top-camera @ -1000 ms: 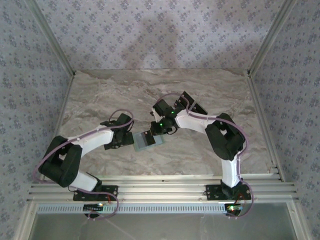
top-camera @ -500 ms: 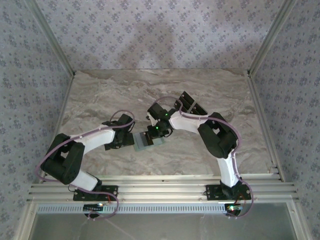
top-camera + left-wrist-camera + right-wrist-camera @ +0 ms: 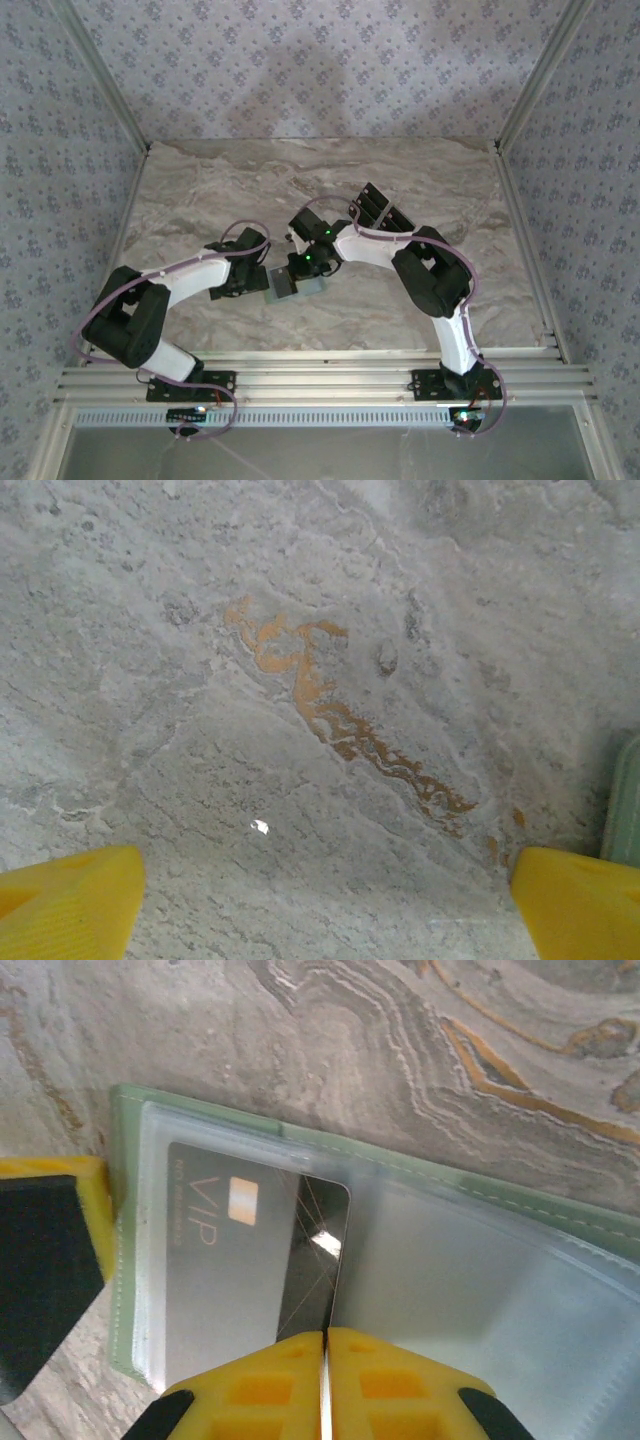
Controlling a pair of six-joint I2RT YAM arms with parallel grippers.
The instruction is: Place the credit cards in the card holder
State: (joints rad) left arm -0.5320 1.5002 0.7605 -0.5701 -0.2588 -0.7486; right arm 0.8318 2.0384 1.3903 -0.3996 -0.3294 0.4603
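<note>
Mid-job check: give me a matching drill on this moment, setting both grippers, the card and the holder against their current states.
Things:
1. left gripper
2. right gripper
3. VIP card
4. card holder

States:
A. pale green, spread open on the marble table
B. open, above bare tabletop
C. shut, tips at the card's edge
D. dark grey, partly inside a clear pocket

Pairs: 1-B, 2-C, 3-D, 4-A

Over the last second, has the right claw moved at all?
Yes. In the top view the right claw has shifted left and closer to the front rail.
</note>
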